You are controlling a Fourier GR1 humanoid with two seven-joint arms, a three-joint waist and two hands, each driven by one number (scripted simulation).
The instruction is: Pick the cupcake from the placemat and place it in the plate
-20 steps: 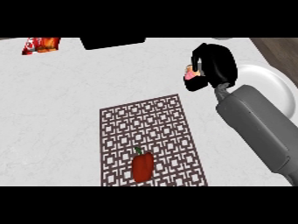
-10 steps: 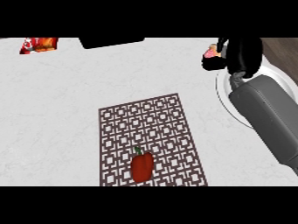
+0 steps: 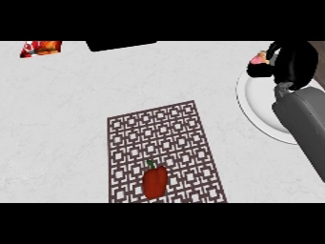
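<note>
Right hand [image 3: 290, 64] fingers curled round the cupcake [image 3: 258, 58] over the plate [image 3: 255, 106] far rim; placemat [image 3: 163, 152] well apart.

The right robot hand [image 3: 291, 64], curled round the cupcake [image 3: 258, 58], now sits farther right and farther up the view than before, above the far rim of the plate [image 3: 255, 112]. More of the plate's near left part is uncovered as the forearm shifts rightward.

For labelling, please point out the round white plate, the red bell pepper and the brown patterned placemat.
round white plate [image 3: 258, 110]: head view, bare left rim.
red bell pepper [image 3: 155, 181]: head view, body's middle.
brown patterned placemat [image 3: 159, 133]: head view, bare upper part.
</note>
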